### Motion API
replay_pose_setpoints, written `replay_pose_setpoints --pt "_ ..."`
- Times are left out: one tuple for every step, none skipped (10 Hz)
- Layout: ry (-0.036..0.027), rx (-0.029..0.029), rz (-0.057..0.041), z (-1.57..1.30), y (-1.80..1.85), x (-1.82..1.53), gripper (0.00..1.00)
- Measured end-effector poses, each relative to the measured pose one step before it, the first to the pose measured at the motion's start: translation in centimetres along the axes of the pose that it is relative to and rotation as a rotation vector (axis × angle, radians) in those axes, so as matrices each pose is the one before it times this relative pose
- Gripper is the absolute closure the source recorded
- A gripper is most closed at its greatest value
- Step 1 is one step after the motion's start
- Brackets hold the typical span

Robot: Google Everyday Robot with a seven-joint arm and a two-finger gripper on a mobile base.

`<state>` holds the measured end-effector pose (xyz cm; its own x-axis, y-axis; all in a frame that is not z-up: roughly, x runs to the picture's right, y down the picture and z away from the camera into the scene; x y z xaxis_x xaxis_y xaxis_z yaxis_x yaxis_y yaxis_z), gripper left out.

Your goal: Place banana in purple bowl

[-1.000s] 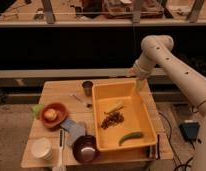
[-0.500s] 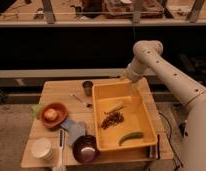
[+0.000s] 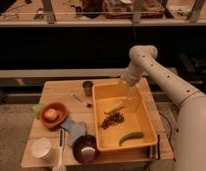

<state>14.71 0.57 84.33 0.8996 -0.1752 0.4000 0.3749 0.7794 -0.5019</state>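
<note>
Held gripper (image 3: pixel 130 93) over tray's (image 3: pixel 149 125) twelve o'clock edge, grip part open, probably to reach banana (image 3: pixel 114 107) at seven o'clock; bowl (image 3: pixel 86 148) beyond.

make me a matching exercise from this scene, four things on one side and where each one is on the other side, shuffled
Things:
1. banana
2. purple bowl
3. pincer
4. metal cup

Places:
A. on the table near its front edge, left of the yellow bin
B. over the bin's far end
C. standing on the table by the bin's far left corner
D. lying inside the bin, next to the dark cluster

Pairs: 1-D, 2-A, 3-B, 4-C
</note>
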Motion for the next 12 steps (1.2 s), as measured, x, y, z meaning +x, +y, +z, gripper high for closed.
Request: replay_pose_setpoints --pt "-0.00537 -0.00476 -0.00305 0.634 0.354 -0.016 0.35" --pt "-0.00648 -0.00966 -0.01015 1.002 0.197 -0.392 0.35" --pt "-0.00344 -0.00595 -0.00827 0.552 0.036 -0.364 0.35" --pt "-0.00359 -0.00553 -0.00569 0.535 0.134 -0.235 0.35" --pt "-0.00188 -0.00538 -0.00205 0.489 0.188 -0.061 0.35" --pt "-0.00141 -0.00448 -0.00082 0.523 0.206 -0.049 0.35" --pt "-0.00053 0.00026 0.00299 0.255 -0.028 -0.102 0.35" --pt "-0.00140 0.00008 0.00604 0.303 0.084 0.092 0.35" --pt "-0.00374 -0.00077 0.00617 0.346 0.030 0.019 0.35" --pt "-0.00349 -0.00386 0.00875 0.798 0.154 0.185 0.35" --pt "-0.00261 -0.00372 0.00549 0.649 0.065 0.107 0.35" --pt "-0.00265 -0.00675 0.00743 0.794 0.056 0.085 0.35"
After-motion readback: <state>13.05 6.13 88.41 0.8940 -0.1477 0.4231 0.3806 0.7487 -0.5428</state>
